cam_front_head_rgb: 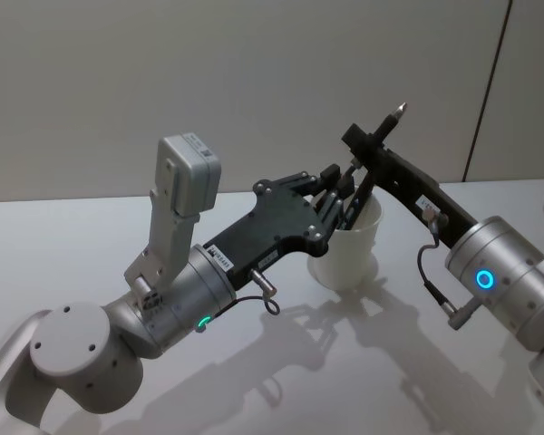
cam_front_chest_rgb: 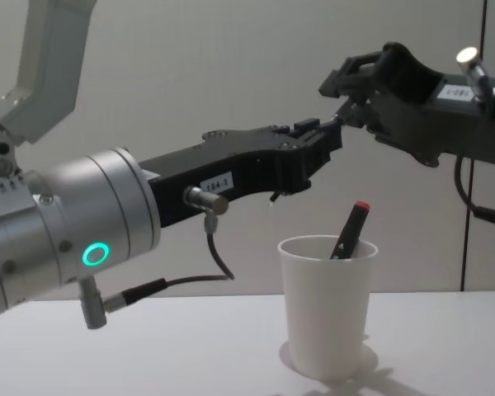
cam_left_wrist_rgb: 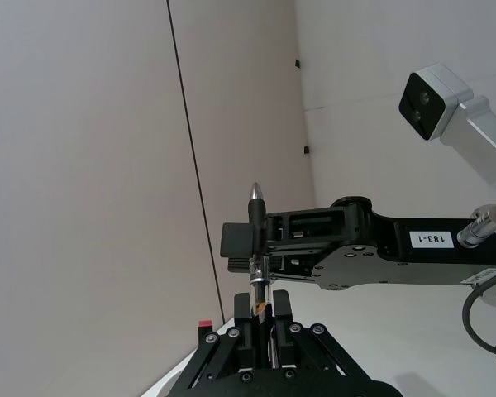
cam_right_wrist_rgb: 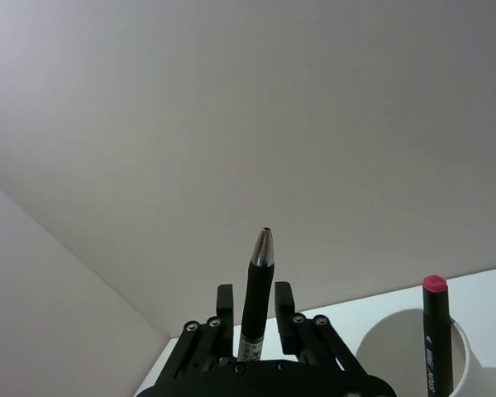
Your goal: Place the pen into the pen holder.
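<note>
A black pen (cam_front_head_rgb: pixel 394 118) with a silver tip is held at a slant above the white paper-cup pen holder (cam_front_head_rgb: pixel 349 254). My right gripper (cam_front_head_rgb: pixel 374 143) reaches in from the right and is open around the pen's (cam_right_wrist_rgb: pixel 260 265) upper barrel, with the tip poking past its fingers. My left gripper (cam_front_head_rgb: pixel 343 204) comes from the left, just over the cup's rim, and is shut on the pen's (cam_left_wrist_rgb: pixel 257 207) lower end. From the left wrist, my left gripper (cam_left_wrist_rgb: pixel 264 318) sits right under my right gripper (cam_left_wrist_rgb: pixel 256 240). The chest view shows the cup (cam_front_chest_rgb: pixel 326 305) below both.
A black marker with a red cap (cam_front_chest_rgb: pixel 351 227) leans inside the cup (cam_right_wrist_rgb: pixel 397 356). The cup stands on a white table (cam_front_head_rgb: pixel 254 381), with a plain wall behind it. My left arm's camera housing (cam_front_head_rgb: pixel 186 177) rises at the left.
</note>
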Tool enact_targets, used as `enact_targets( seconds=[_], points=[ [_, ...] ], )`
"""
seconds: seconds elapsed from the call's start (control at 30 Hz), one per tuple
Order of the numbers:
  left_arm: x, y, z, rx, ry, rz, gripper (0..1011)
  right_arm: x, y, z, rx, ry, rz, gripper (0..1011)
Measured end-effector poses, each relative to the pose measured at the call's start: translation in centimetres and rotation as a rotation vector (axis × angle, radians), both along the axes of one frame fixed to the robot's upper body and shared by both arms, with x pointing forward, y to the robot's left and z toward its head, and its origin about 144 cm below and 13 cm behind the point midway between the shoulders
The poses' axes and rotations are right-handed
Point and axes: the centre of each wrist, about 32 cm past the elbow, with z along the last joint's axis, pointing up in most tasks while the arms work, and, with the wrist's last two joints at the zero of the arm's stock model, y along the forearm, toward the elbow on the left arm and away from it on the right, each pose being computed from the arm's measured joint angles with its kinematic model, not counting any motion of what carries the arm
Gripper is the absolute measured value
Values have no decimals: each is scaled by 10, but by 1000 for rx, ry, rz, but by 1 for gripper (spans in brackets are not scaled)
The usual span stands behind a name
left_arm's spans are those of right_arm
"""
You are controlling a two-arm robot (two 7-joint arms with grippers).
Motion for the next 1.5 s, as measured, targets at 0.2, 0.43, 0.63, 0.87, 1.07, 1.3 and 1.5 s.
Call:
enact_targets(
  seconds=[0.2, 0.43, 0.63, 0.87, 1.07, 1.3, 1.5],
  points=[
    [0, 0, 0, 0, 0, 0, 154, 0, 0, 0, 1, 0, 1, 165],
    [0, 0, 0, 1, 1, 0, 154, 0, 1, 0, 2, -1, 2, 130],
    [0, 0, 0, 1, 1, 0, 154, 0, 1, 0, 1, -1, 2, 130],
    [0, 0, 0, 0, 1, 0, 154, 0, 1, 0, 0, -1, 1, 130],
    [0, 0, 0, 0, 1, 0, 154, 0, 0, 0, -1, -1, 1, 130],
    [0, 0, 0, 0, 0, 0, 154, 0, 0, 0, -1, 0, 1, 130],
    [0, 0, 0, 0, 0, 0, 154, 0, 1, 0, -1, 0, 1, 130]
  ],
)
